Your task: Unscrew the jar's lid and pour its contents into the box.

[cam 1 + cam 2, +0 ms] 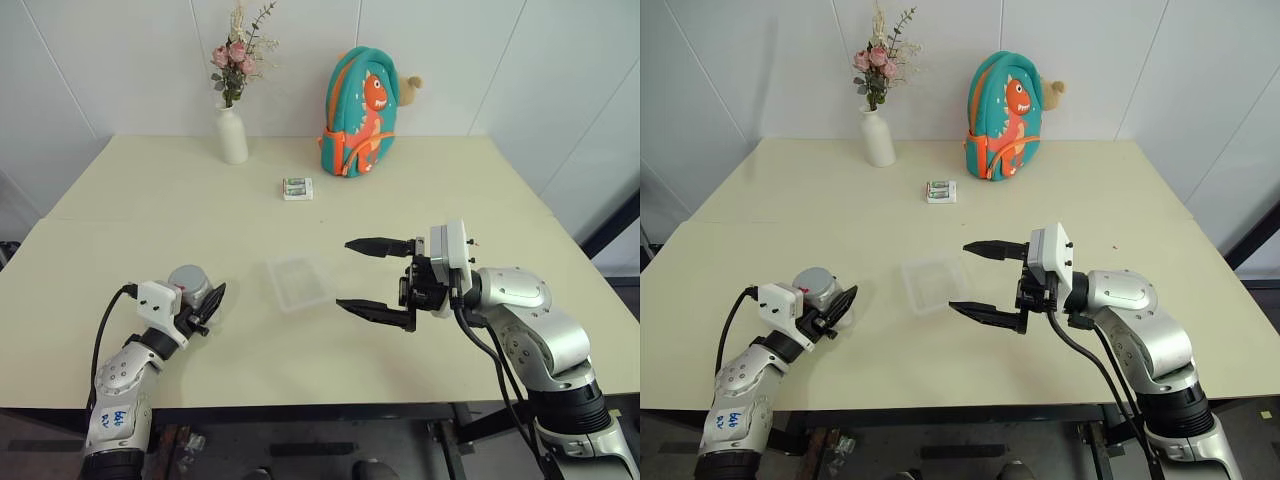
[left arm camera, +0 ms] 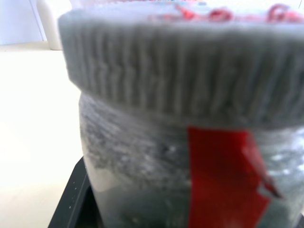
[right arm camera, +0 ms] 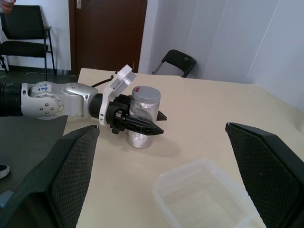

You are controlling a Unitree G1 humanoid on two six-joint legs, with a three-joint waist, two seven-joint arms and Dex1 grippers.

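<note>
Your left hand [image 1: 830, 310] is clenched on the body of the small silvery-grey cylindrical jar [image 3: 141, 118] with its red mark, which stands upright on the pale cream surface [image 1: 420, 180] near its left front edge. The grip sits below the ribbed round grey lid [image 2: 190, 66], so the cap is left free to turn; the lid is on, so the contents cannot be seen.

Your right hand [image 1: 375, 277] hangs released, jaws spread wide and pointing across toward the jar, a fair pose for coming in on the cap while the left steadies the body.

The shallow square box of clear plastic [image 1: 299, 280] lies flat between the two hands, empty and well placed for pouring, though it is also right in the right hand's path to the jar, so you should probably pass above it.

Further back, well apart, stand a white flower vase [image 1: 232, 135], a small white-and-green packet [image 1: 297, 188] and a teal dinosaur backpack [image 1: 361, 112]; none obstructs.
</note>
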